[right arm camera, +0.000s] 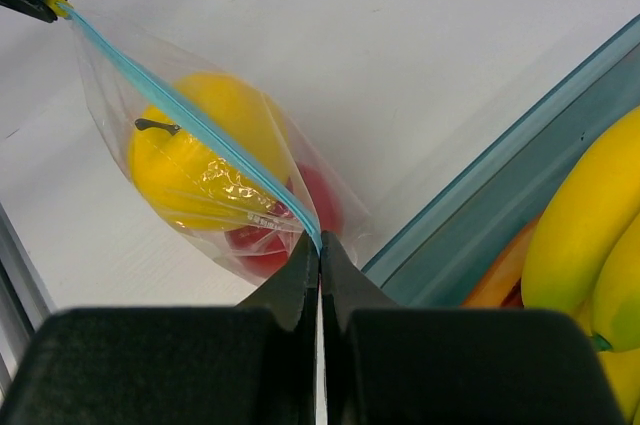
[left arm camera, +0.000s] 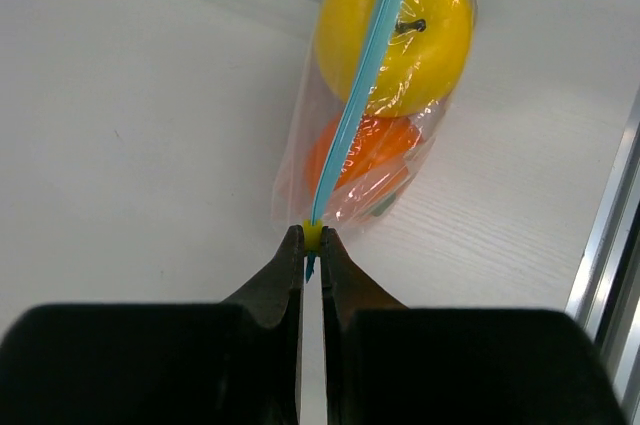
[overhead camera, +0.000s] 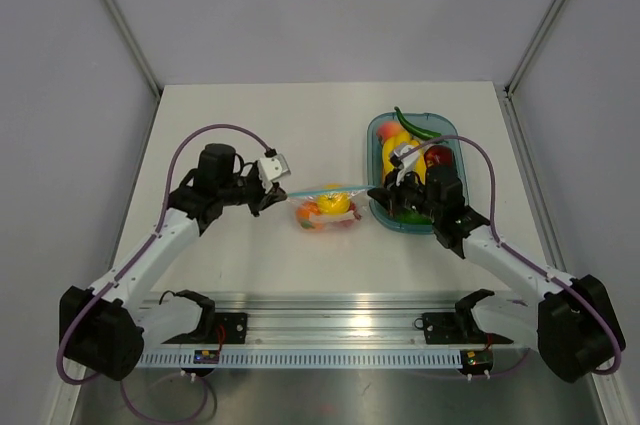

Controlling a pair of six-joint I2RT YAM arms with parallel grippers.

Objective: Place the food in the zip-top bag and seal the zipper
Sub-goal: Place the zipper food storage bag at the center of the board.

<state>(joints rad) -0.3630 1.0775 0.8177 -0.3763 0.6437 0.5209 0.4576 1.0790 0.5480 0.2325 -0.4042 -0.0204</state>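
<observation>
We found the left gripper (left arm camera: 312,237) clenched on one end of the zipper (left arm camera: 355,105), with a small yellow piece pinched between its fingertips. The right gripper (right arm camera: 318,243) was likewise clamped on the opposite end of the same strip, close beside the wall of a tray (right arm camera: 490,205).

Both arms reached inward from their bases with forearms low. Their wrists faced each other across the bag (overhead camera: 325,210), which was stretched between them at mid-table with the strip drawn straight. Whether the strip was sealed along its whole run, we could not tell.

Inside the bag we noted the yellow fruit (left arm camera: 395,35), the orange fruit (left arm camera: 365,150) and the red fruit (right arm camera: 322,203), pressed together.

The blue-tinted tray stood just right of the bag and held bananas (right arm camera: 590,215) and a green chili (overhead camera: 415,127). The right arm crossed over its near part.

The table (left arm camera: 130,95) was white with a faint grain and edged by an aluminium rail (overhead camera: 330,330) at the near side. Pale grey walls stood around it.
</observation>
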